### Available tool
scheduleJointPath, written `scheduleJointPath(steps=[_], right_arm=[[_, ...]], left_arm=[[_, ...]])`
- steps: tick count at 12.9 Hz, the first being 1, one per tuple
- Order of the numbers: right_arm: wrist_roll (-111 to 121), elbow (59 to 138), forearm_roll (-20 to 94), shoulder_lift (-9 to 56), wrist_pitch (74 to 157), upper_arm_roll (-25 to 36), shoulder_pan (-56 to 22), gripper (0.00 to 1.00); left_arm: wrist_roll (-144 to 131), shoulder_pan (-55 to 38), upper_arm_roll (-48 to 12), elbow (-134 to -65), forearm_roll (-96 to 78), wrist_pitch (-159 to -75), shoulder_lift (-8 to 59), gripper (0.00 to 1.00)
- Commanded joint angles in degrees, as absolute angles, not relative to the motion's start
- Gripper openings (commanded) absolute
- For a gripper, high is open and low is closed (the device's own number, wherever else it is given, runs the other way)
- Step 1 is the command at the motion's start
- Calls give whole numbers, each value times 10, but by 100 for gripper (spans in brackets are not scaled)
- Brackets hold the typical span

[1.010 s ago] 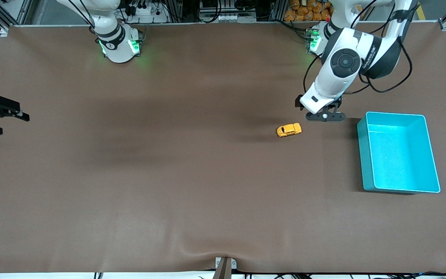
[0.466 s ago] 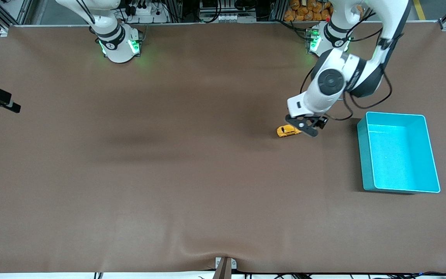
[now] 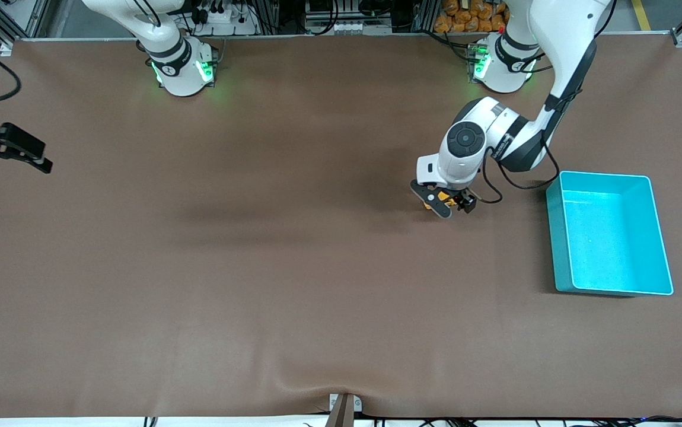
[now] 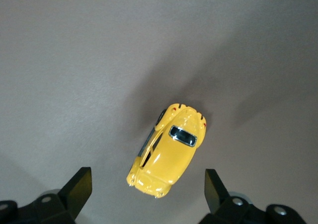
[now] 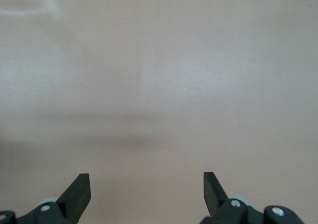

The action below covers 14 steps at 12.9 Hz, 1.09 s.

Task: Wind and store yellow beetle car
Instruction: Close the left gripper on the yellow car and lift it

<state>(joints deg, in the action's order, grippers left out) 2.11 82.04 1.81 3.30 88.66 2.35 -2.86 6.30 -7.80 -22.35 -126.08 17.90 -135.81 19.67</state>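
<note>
While bent low over the yellow beetle car [image 4: 168,152], left gripper [image 3: 443,204] jaws released, right gripper [image 3: 3,151] waiting, jaws released

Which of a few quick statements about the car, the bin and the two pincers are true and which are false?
1. The yellow beetle car sits on the table mat. True.
2. The left pincer is clamped on the car. False: it is open, over the car, fingers clear of it.
3. The car lies inside the turquoise bin. False: it is outside, beside the bin.
4. The right pincer is open at the right arm's end of the table. True.
</note>
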Motion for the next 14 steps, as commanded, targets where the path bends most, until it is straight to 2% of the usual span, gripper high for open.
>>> scheduleJointPath(steps=[1, 4, 10, 11, 12, 13, 14], right_arm=[[13, 824, 3, 28, 890, 28, -33, 100], [16, 839, 4, 24, 891, 29, -31, 100], [35, 925, 4, -38, 918, 31, -22, 100], [40, 924, 4, -38, 915, 38, -23, 100], [40, 924, 4, -39, 912, 43, -23, 100], [40, 923, 5, -39, 911, 44, -23, 100], [40, 923, 5, -39, 911, 42, -19, 100]], left_arm=[[69, -84, -223, -1253, 200, -1369, 218, 100], [60, -82, -222, -1254, 214, -1391, 242, 100], [59, -76, -222, -1263, 214, -1391, 252, 100], [55, -76, -222, -1263, 214, -1391, 252, 82], [34, -77, -222, -1264, 214, -1390, 254, 22], [18, -81, -222, -1264, 214, -1389, 257, 0], [15, -79, -222, -1264, 214, -1389, 261, 0]])
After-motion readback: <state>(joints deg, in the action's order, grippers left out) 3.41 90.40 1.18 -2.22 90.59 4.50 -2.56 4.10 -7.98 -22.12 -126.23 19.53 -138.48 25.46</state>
